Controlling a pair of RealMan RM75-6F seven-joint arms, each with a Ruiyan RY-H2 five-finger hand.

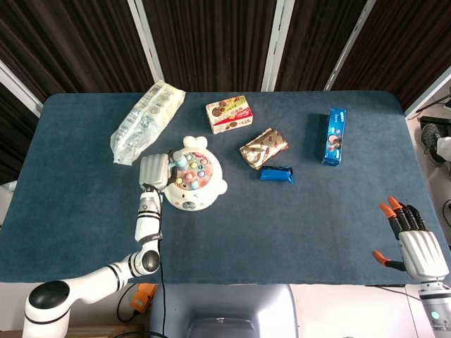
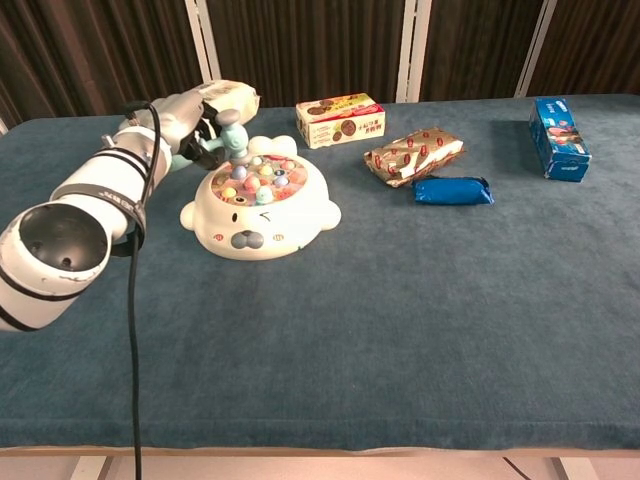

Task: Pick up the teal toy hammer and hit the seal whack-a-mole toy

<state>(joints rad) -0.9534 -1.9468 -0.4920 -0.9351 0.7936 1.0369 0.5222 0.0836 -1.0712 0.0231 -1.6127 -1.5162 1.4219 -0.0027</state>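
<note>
A: Dark slatted wall behind, and a blue cloth bench (image 1: pixel 84 211). What's on it, left to right?

B: One clear bag (image 1: pixel 146 121) near the far-left corner. Then the left hand (image 1: pixel 154 171) gripping the hammer (image 2: pixel 231 133), whose teal head is raised just above the far left rim of the seal toy (image 2: pixel 262 207). The toy sits left of centre, toward the far edge.

A: And beyond that?

B: One cookie box (image 1: pixel 229 114) by the far edge, one shiny snack pack (image 1: pixel 263 147), one small blue packet (image 1: pixel 275 174) just beside it, one tall blue box (image 1: pixel 334 135) toward the far-right corner. Six things on the cloth, plus the hammer in the hand.

A: The right hand (image 1: pixel 414 243)?

B: Off the near-right corner, empty, fingers spread.

A: What could go wrong?

B: As I judge it, the head hangs over the rim, not the pegs, so a straight drop could clip the edge and skid the light toy toward the snack pack. The handle is short and mostly hidden in the fingers; a hard strike might twist it loose.
</note>
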